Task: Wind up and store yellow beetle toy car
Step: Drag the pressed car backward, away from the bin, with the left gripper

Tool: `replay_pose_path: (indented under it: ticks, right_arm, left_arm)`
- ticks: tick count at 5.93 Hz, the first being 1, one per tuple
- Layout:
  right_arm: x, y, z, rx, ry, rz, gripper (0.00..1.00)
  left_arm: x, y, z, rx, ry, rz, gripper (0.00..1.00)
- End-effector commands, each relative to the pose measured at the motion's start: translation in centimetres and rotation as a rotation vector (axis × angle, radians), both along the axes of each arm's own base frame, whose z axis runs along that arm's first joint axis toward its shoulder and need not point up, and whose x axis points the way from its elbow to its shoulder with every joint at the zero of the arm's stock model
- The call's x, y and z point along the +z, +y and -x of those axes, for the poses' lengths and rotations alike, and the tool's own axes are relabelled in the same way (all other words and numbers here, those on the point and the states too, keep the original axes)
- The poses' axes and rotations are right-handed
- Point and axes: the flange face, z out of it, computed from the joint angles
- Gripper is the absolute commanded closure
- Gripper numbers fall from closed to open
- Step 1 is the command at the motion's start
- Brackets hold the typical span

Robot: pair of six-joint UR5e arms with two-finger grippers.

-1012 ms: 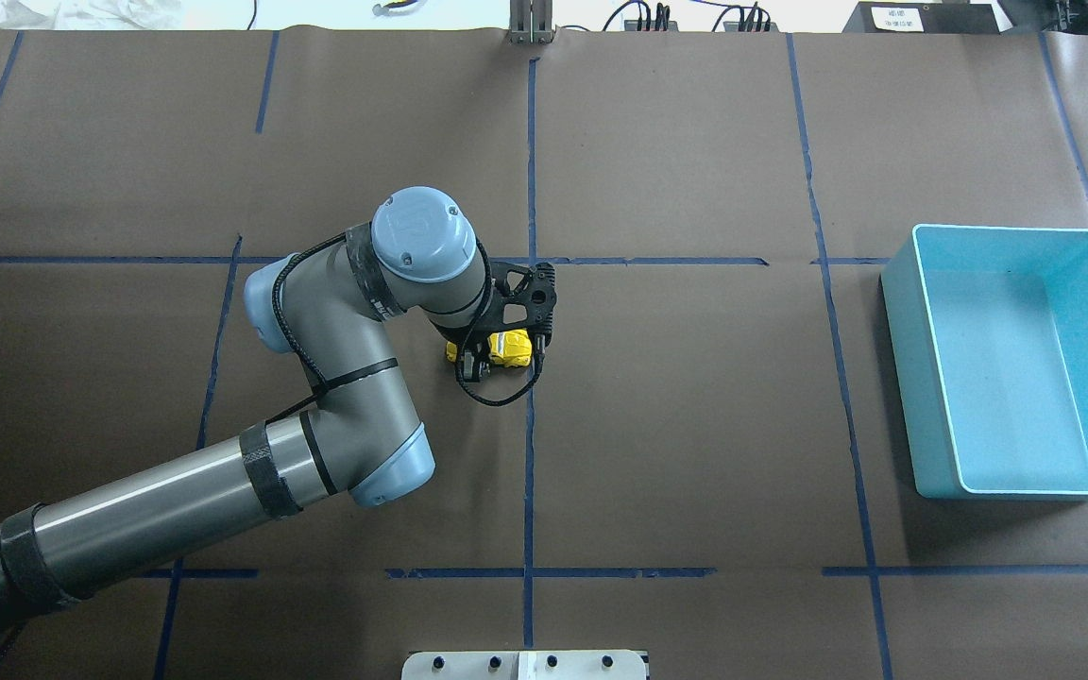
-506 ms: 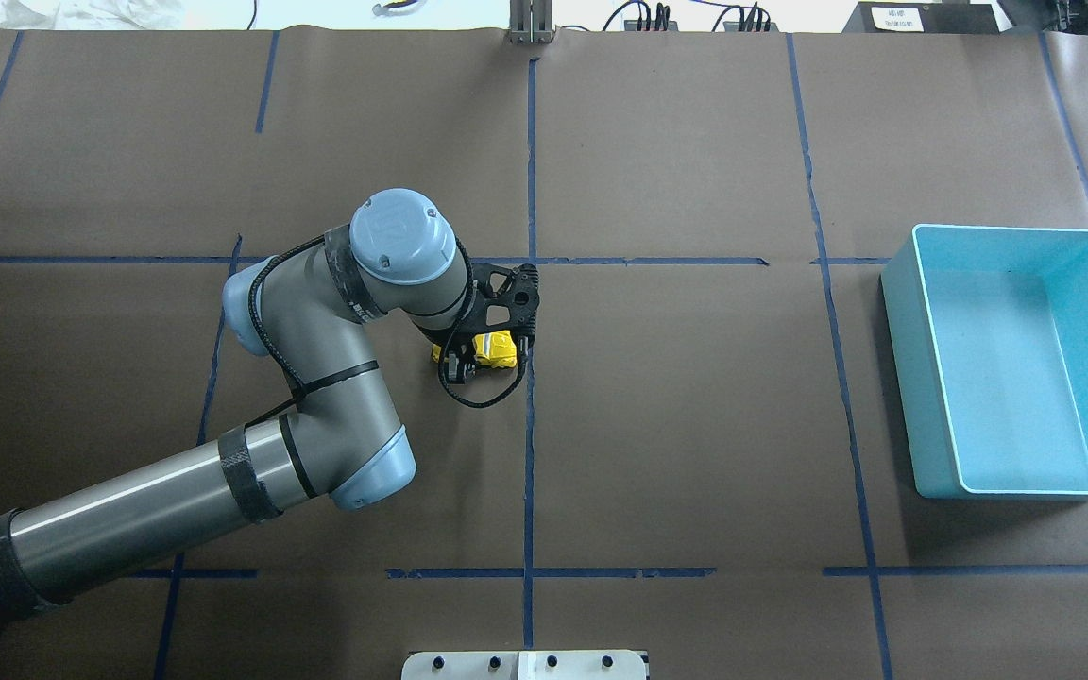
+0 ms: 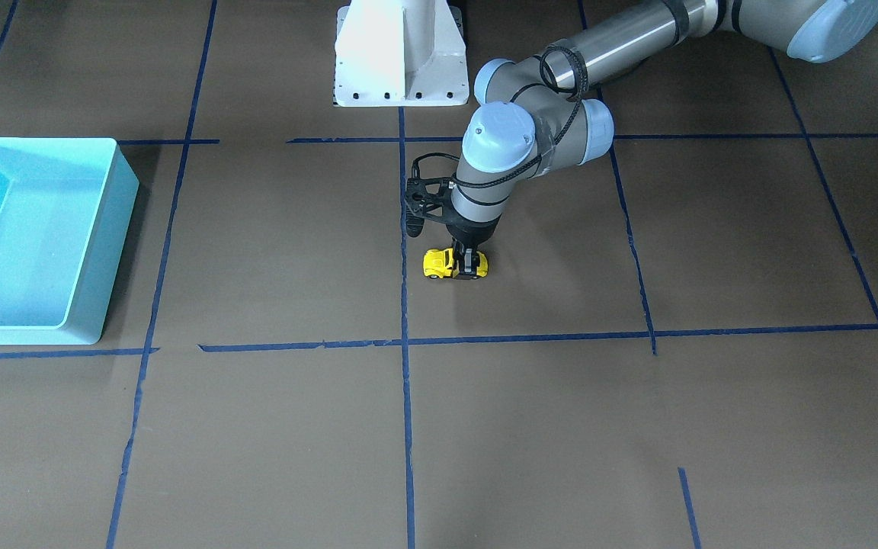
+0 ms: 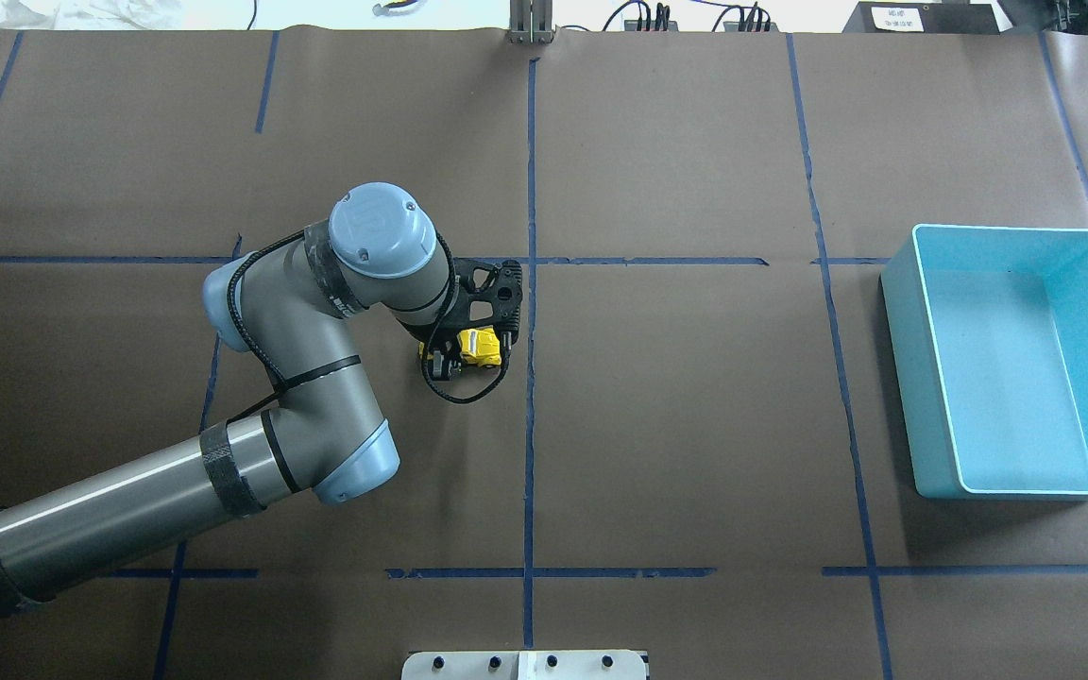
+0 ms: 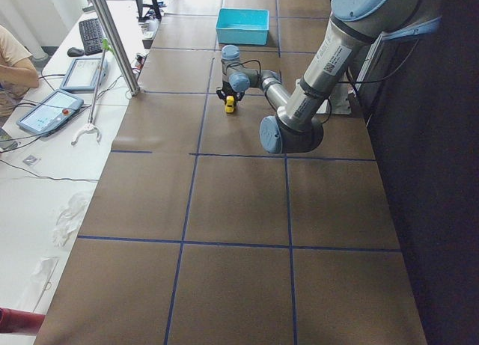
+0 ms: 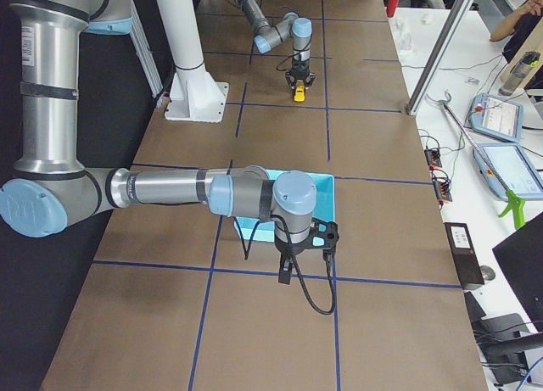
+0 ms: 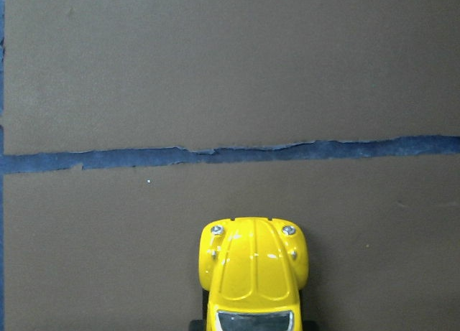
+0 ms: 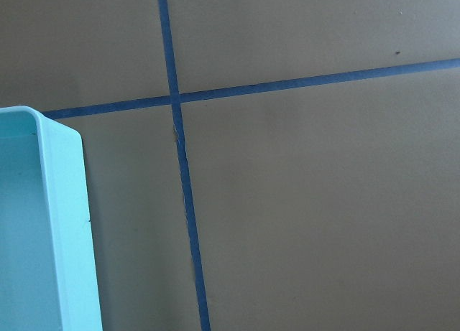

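Observation:
The yellow beetle toy car [image 4: 480, 345] stands on its wheels on the brown table, just left of the centre tape line. It also shows in the front view [image 3: 439, 263] and its hood fills the bottom of the left wrist view [image 7: 253, 273]. My left gripper [image 4: 452, 357] points straight down and is shut on the car's body [image 3: 471, 264]. The turquoise bin [image 4: 922, 378] stands empty at the right. My right gripper [image 6: 285, 276] hangs low beside the bin's near corner [image 8: 65, 216]; I cannot tell whether it is open or shut.
The white robot base plate [image 3: 401, 61] sits at the table's robot-side edge. Blue tape lines [image 7: 215, 157] cross the brown table cover. Operators' desks with tablets [image 5: 49, 109] lie past the table's far edge.
My left arm has slid steadily to the left in the overhead view, away from the centre tape line, with the car held in the gripper. The bin has not moved.

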Motion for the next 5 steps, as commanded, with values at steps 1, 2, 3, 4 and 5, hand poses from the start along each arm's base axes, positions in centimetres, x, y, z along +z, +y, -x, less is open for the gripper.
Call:
replay_pose_path:
  ticks: [1, 2, 3, 4, 5]
  right_arm:
    - [0.1, 0.7, -0.4, 0.011, -0.002, 0.001, 0.00]
    - [0.3, 0.7, -0.4, 0.009, -0.001, 0.005, 0.00]
    - [0.5, 0.7, -0.4, 0.009, 0.000, 0.010, 0.00]
    - [0.5, 0.7, -0.4, 0.006, 0.000, 0.006, 0.00]
    - [0.3, 0.7, -0.4, 0.006, 0.002, 0.003, 0.00]
  left_arm:
    - [1.2, 0.1, 0.7, 0.006, -0.006, 0.001, 0.94]
    - [1.3, 0.2, 0.9, 0.006, -0.005, 0.000, 0.94]
    - [1.6, 0.4, 1.1, 0.006, -0.008, 0.002, 0.94]
    - [2.1, 0.5, 1.3, 0.006, -0.009, 0.003, 0.94]
    - [2.3, 0.6, 1.5, 0.006, -0.010, 0.003, 0.94]
